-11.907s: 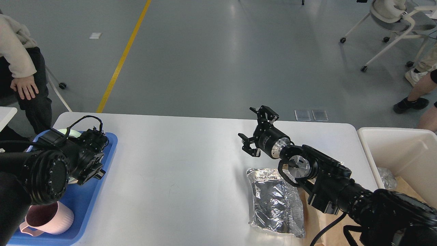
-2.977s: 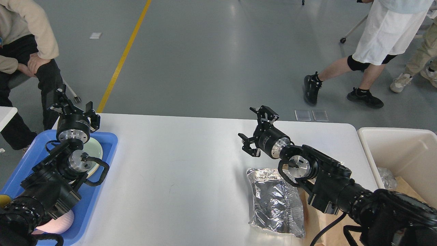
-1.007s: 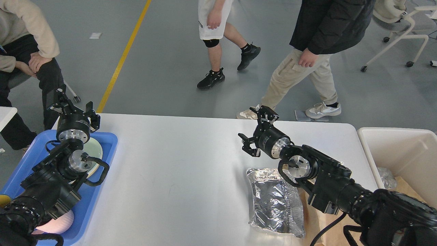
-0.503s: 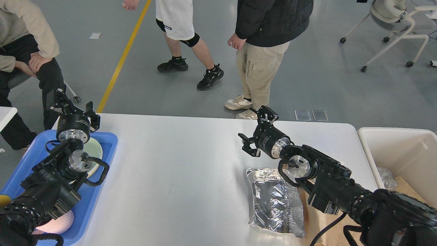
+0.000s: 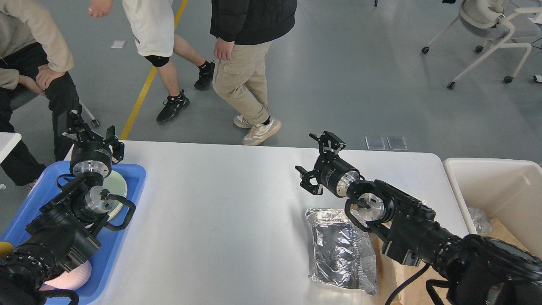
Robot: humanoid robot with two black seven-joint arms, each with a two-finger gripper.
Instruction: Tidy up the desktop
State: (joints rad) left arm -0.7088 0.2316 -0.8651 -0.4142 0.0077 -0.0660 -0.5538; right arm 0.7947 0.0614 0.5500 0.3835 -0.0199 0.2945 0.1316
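The white desktop (image 5: pixel 220 203) fills the middle of the head view. A crumpled silver foil bag (image 5: pixel 341 250) lies on it at the near right, beside brown paper (image 5: pixel 406 275). My right gripper (image 5: pixel 315 163) is open and empty, held above the desktop just beyond the bag. My left gripper (image 5: pixel 91 131) is open and empty, raised above the far end of the blue tray (image 5: pixel 131 186) at the left edge. A pale green plate (image 5: pixel 116 186) and a pink cup (image 5: pixel 70 277) lie in the tray, partly hidden by my left arm.
A cream-white bin (image 5: pixel 495 186) stands off the right edge with foil and brown paper inside. Two people walk past beyond the far table edge, and one sits at the far left. A wheeled chair (image 5: pixel 487 25) stands at the far right.
My right arm is still; my left arm has risen and its gripper has opened. The two walking people have moved left across the floor behind the table.
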